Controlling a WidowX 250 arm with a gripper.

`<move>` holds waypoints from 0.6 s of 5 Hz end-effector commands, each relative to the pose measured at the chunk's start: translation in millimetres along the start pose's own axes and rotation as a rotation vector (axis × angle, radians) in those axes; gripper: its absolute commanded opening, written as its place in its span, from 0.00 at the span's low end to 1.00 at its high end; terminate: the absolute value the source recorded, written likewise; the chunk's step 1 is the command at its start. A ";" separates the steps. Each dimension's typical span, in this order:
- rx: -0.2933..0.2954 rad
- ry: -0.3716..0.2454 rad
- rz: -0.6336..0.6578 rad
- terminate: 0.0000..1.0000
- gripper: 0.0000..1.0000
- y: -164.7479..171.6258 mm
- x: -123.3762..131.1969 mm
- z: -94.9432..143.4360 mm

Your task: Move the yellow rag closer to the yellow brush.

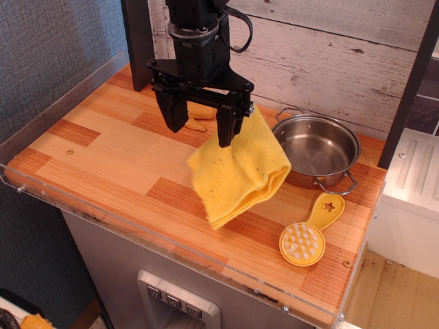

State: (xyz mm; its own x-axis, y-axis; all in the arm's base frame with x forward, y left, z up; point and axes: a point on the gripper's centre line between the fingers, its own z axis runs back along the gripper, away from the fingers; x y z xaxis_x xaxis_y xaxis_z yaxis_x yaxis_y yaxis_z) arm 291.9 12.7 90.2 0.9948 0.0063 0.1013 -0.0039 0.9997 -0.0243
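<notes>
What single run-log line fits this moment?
pincer: open, yellow rag snagged on right finger | rag: hanging above counter | yellow brush: front right, untouched
</notes>
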 end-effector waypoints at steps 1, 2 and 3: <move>0.011 -0.024 0.033 0.00 1.00 19.3 -16.6 33.4; 0.021 -0.018 0.042 0.00 1.00 27.5 -20.7 40.0; 0.005 -0.015 0.045 0.00 1.00 31.2 -22.7 38.8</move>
State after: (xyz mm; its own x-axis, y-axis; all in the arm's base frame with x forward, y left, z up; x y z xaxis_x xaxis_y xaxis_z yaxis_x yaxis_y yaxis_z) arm 268.5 43.7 114.2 0.9960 0.0469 0.0764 -0.0444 0.9984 -0.0338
